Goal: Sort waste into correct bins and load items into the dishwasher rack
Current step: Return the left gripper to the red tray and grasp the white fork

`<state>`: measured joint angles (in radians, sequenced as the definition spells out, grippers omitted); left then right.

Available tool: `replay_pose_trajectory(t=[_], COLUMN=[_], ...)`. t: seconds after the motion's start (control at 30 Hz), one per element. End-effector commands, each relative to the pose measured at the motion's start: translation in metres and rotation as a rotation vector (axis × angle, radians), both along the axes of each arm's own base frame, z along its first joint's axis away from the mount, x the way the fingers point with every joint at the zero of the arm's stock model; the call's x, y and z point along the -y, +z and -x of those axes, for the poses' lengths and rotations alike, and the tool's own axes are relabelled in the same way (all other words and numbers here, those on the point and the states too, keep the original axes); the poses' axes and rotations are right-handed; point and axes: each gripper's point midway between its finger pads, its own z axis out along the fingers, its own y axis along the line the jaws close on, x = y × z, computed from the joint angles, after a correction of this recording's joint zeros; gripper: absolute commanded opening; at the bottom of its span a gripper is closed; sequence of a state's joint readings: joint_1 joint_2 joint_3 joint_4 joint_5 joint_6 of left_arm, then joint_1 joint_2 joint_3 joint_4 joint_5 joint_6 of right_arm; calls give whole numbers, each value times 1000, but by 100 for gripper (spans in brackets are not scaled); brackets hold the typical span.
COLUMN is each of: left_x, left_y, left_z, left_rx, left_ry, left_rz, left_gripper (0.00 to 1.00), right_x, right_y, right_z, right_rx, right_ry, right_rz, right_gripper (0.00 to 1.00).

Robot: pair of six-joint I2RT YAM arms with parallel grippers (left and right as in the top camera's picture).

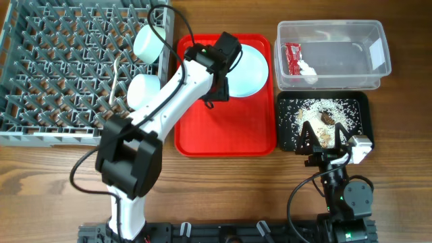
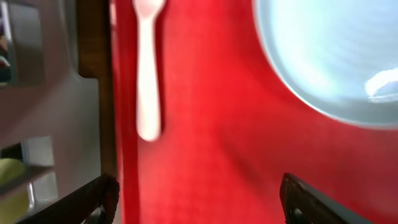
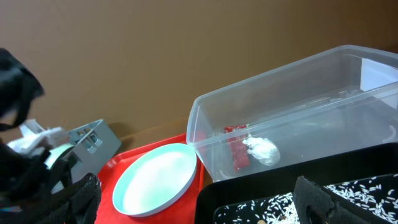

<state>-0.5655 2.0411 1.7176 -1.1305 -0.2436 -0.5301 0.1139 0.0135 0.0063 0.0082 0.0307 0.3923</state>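
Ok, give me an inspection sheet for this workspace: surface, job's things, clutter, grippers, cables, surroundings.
Surface: wooden table.
Job's things: two bowls at the rack's right edge; plate and white utensil on the red tray; wrapper in the clear tub; rice and scraps in the black tray.
Clutter: nothing seen.
Grippers: left gripper open over the red tray; right gripper open at the black tray's near edge.
Cables: black cable looped over the rack's corner.
Surroundings: nothing seen.

Overhead, your left arm (image 1: 169,89) covers the left edge of the plate (image 1: 253,67). Left wrist view is blurred; the white utensil (image 2: 148,74) loses its head at the top edge, so you cannot tell fork from spoon. Right wrist view cuts the right gripper (image 3: 198,205) to fingertips (image 3: 84,200) at the bottom edge.
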Motion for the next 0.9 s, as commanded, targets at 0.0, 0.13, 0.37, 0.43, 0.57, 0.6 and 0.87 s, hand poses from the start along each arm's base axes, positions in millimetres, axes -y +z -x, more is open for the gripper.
replay_pose_trajectory(t=[0.0, 0.13, 0.37, 0.43, 0.57, 0.6, 0.87], left_x=[-28, -40, -46, -46, -45, -43, -39], left_y=[-10, -16, -39, -45, -48, -49, -74], left_z=[-16, -23, -40, -45, -55, -57, -65], left_rx=[15, -5, -27, -21, 7, 14, 8], left_ry=[91, 128, 97, 102, 98, 87, 80], left_rz=[-47, -17, 30, 32, 44, 46, 48], left_gripper=[82, 80, 82, 82, 83, 82, 74], right_x=[1, 1, 1, 1, 1, 1, 1], right_y=[3, 3, 3, 3, 3, 3, 3], right_z=[0, 0, 0, 0, 0, 0, 0], right_rx=[12, 12, 12, 12, 12, 12, 12], right_ry=[-5, -5, -5, -5, -5, -5, -5], right_rz=[-9, -9, -9, -9, -9, -9, -9], right_gripper=[100, 100, 100, 100, 100, 100, 100])
